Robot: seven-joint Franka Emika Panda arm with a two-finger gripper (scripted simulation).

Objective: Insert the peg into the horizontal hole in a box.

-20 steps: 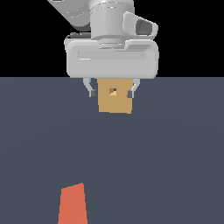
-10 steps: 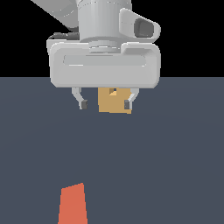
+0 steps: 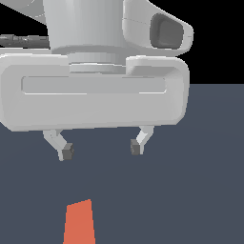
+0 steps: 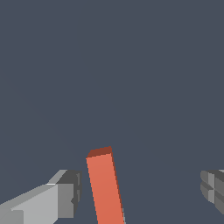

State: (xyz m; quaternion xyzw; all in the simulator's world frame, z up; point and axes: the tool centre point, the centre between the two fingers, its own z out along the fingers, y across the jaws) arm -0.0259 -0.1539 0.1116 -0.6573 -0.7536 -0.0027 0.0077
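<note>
The peg's orange-red end (image 3: 79,223) lies on the dark floor at the lower edge of the exterior view; its pale part is out of frame. My gripper (image 3: 102,150) hangs open above and behind it, fingers spread wide with nothing between them. In the wrist view the orange-red bar (image 4: 104,188) lies between the two fingers (image 4: 65,194), closer to one of them, touching neither. The box and its hole are hidden behind the large grey hand body (image 3: 95,90).
The dark slate floor (image 3: 200,190) spreads around the peg. A black backdrop sits above the floor's far edge.
The hand has come much closer to the camera and lower, growing to fill the view and covering the tan box that showed between the fingers earlier. The peg has not moved.
</note>
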